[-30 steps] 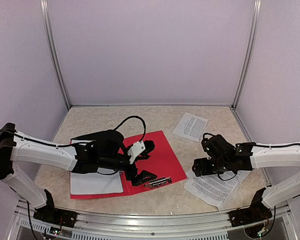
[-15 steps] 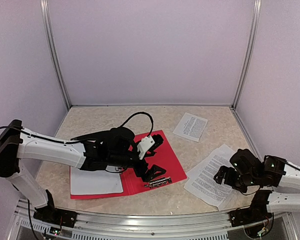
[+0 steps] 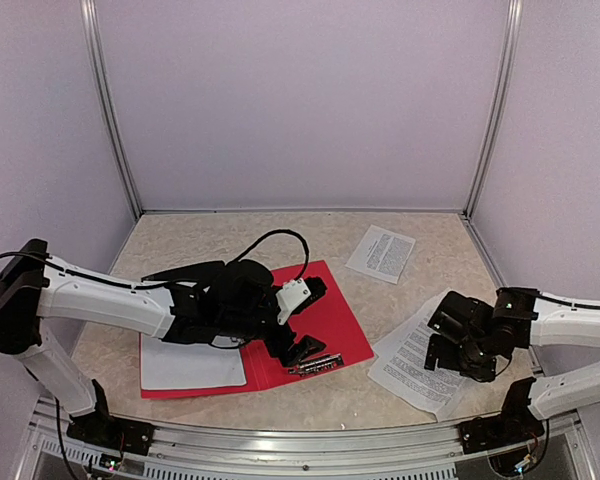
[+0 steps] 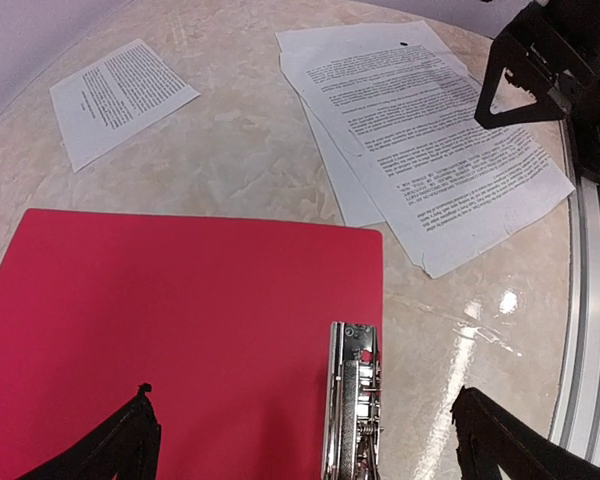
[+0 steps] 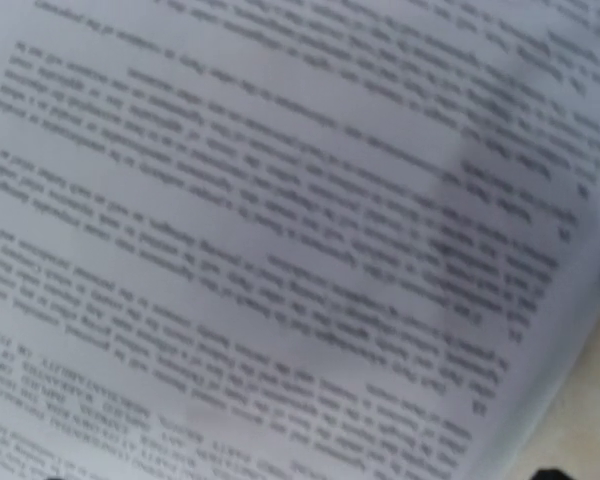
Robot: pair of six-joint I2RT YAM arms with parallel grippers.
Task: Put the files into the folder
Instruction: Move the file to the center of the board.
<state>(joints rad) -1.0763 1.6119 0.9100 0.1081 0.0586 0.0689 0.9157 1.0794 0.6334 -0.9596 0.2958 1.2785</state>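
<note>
— Red folder (image 3: 330, 310) lies open on the table (image 3: 370, 400), near the left arm, yes?
— Yes. Its metal clip (image 4: 352, 400) is at the near edge of the right half, and one white sheet (image 3: 190, 365) lies on the left half. The left gripper (image 3: 310, 320) hovers just above the right half, with the jaws wide apart and nothing between them.
— And where are the files?
— Most of the files (image 3: 410, 365) are in a loose stack on the table at the right, beside the folder and just touching it. One more printed sheet (image 3: 380, 252) lies alone, farther back.
— What does the right gripper do?
— The right gripper (image 3: 437, 335) is low over the stack. In the top view its jaws look apart and I see no paper between them. Its own camera shows only blurred print, very close, so I cannot tell if a finger touches the paper.
— So which step is this?
— I judge it is the pickup of the next file. The bigger part of the task is not done.
— What does the next move need?
— I think one finger must go under the edge of the top sheet, because flat paper gives nothing to pinch. Then the jaws close on one sheet only, and it travels to the folder without a fold. The left gripper should leave room there
</note>
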